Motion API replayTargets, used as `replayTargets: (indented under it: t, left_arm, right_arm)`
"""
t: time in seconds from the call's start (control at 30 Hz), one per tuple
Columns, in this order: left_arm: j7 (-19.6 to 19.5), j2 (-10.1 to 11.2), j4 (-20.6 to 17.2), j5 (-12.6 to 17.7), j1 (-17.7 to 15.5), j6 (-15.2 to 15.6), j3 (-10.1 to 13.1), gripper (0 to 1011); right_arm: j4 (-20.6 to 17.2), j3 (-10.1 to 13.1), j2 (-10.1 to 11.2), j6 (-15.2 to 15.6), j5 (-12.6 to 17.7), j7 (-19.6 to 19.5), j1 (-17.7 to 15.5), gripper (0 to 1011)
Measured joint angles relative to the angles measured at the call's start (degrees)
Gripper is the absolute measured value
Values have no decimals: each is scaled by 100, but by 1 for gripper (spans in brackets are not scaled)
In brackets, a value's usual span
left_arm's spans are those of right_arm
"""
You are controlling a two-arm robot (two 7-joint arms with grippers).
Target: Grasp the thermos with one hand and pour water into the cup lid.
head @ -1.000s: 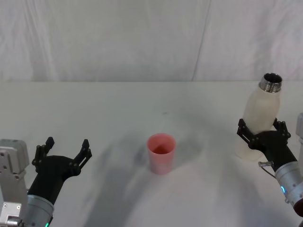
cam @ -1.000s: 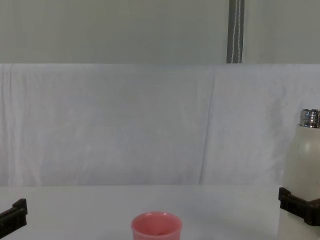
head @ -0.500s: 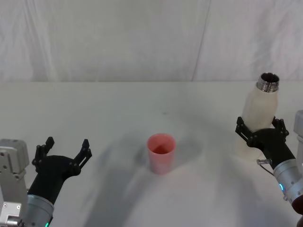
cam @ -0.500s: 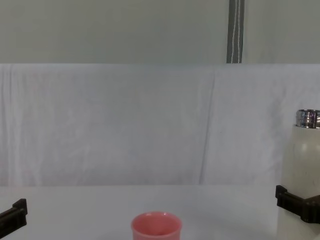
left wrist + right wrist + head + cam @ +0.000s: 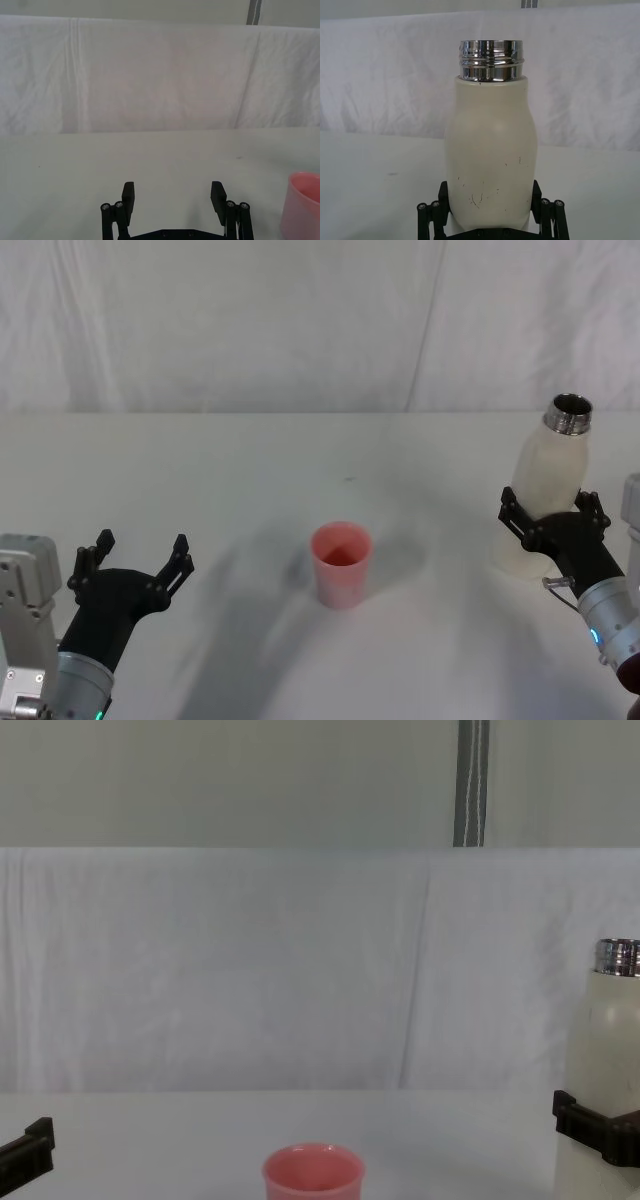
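Right claw (image 5: 550, 518) pinching upright thermos (image 5: 548, 480) at far right of tabletop (image 5: 250, 470); pink cup lid (image 5: 341, 562) centre; left claw (image 5: 135, 552) spread, near left.

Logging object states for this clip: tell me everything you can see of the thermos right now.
The thermos is a tall cream-white bottle with rounded shoulders and a shiny silver threaded neck, uncapped and open at the mouth. Its painted body shows small scratches in the right wrist view. It is roughly upright at the table's right side, well to the right of the pink cup lid. The right claw is shut on its lower body, one finger on each side. No water is pouring.
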Motion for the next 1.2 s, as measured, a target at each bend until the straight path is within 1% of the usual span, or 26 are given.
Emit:
replayTargets:
  t: [0.2,0.3,0.4,0.47,0.5,0.67,0.87,0.97,1.07,1.1,1.17,1.2]
  left_arm:
    - [0,0,0,0,0,0,0,1001]
    - [0,0,0,0,0,0,0,1001]
    - [0,0,0,0,0,0,0,1001]
    - [0,0,0,0,0,0,0,1001]
    - [0,0,0,0,0,0,0,1001]
    - [0,0,0,0,0,0,0,1001]
    - [0,0,0,0,0,0,0,1001]
    - [0,0,0,0,0,0,0,1001]
    - [0,0,0,0,0,0,0,1001]
    - [0,0,0,0,0,0,0,1001]
    - [0,0,0,0,0,0,0,1001]
    - [0,0,0,0,0,0,0,1001]
  right_arm:
    - [-41,-2,18,19,-25,-6,-18,950]
    - [-143,-19,67,62,-133,-53,-52,950]
    - [-294,-54,156,99,-312,-101,-93,950]
    - [-321,-60,177,111,-351,-109,-102,950]
    - [-402,-72,224,151,-445,-131,-125,950]
    - [-517,-70,264,182,-516,-131,-144,950]
    - [-682,-100,335,186,-696,-131,-155,950]
    - [-749,-142,384,185,-828,-130,-137,950]
    - [-837,-226,463,206,-1062,-131,-97,950]
    - [-837,-226,463,206,-1062,-131,-97,950]
    - [-901,-291,521,234,-1241,-137,-70,950]
    - [-942,-344,560,261,-1380,-149,-55,950]
